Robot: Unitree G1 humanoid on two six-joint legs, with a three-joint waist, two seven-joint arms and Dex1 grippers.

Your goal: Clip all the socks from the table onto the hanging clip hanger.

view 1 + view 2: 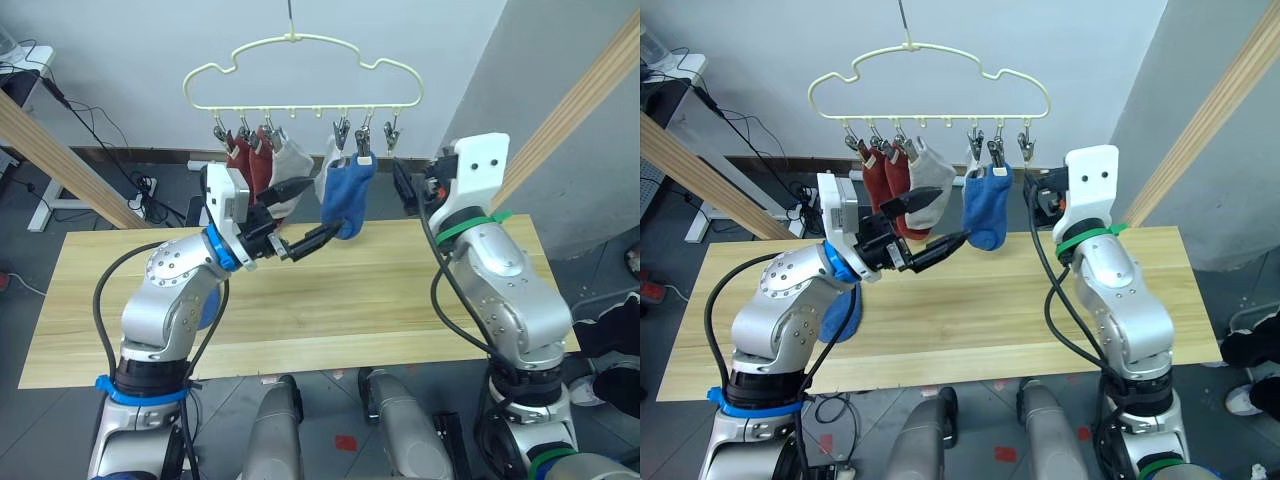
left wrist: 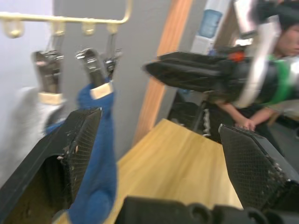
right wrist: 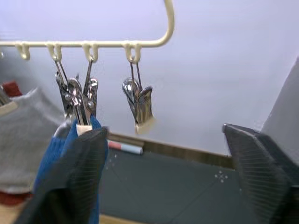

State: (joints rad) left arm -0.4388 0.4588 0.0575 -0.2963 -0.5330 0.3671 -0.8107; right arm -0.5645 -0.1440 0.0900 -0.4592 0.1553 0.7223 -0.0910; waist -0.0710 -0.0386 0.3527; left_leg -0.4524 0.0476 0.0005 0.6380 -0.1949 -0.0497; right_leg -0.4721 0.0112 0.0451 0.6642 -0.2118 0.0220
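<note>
Red, grey and blue socks (image 1: 348,198) are clipped on the clip hanger (image 1: 300,75). The left gripper (image 1: 303,214) and right gripper (image 3: 168,177) are spread wide, holding nothing.

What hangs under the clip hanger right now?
Under the clip hanger: two red socks, a grey sock, and a blue sock with a pale one partly covered behind it. The rightmost clip is empty.

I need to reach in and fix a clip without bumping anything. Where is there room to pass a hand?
The table is bare between the left gripper and the right gripper. The last clip on the clip hanger hangs empty beside the blue sock. It is crowded where the red socks and grey socks hang bunched.
</note>
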